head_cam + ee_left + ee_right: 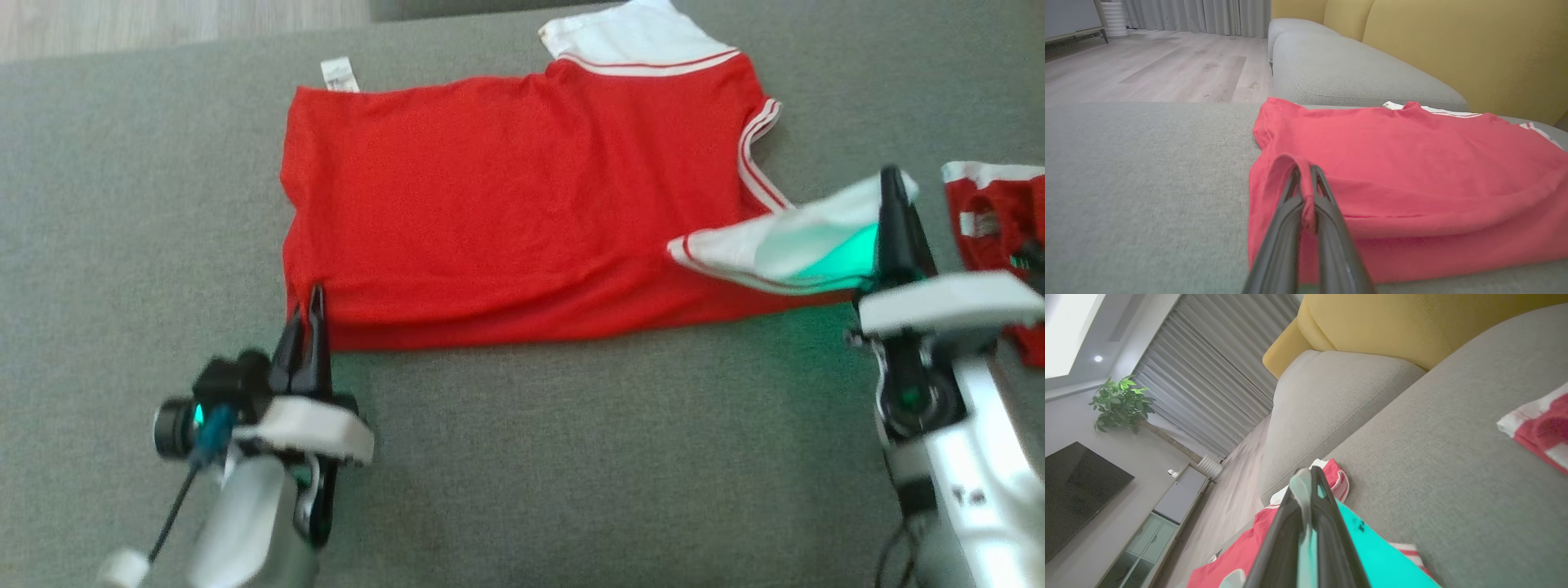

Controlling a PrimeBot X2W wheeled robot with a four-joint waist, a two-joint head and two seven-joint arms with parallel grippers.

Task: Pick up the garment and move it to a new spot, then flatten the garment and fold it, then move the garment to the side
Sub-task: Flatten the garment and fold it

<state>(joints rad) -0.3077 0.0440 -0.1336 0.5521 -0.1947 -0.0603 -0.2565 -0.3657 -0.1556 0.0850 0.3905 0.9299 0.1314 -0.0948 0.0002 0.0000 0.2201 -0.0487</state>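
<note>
- The garment (522, 220), a red shirt with white sleeves trimmed in red stripes, lay spread mostly flat on the grey sofa seat (571, 474). Its hem pointed toward the robot's left and its sleeves toward the right.
- Along its near edge the red cloth was doubled over in a soft fold.
- A small white label (339, 73) stuck out at the far left corner.
- The left gripper (310, 314) sat at the near left corner of the garment. Its two fingers were pressed together on a small pinch of red cloth, which rose in a loop around the fingertips in the left wrist view.
- The right gripper (894, 188) had its fingers clamped on the edge of the near sleeve (784, 241). It held that white cloth up off the seat, and a green glow tinted the fabric.
- The far sleeve (637, 37) lay flat at the far edge of the seat.
- A second red-and-white piece of clothing (1000, 220) lay just beyond the right gripper, apart from the garment.
- Past the seat stood a yellow backrest (1453, 49).
- Farther off were a pale wooden floor (1147, 69) and grey curtains (1196, 16).
- The right wrist view also caught a potted plant (1122, 402) and a dark screen (1077, 490).
</note>
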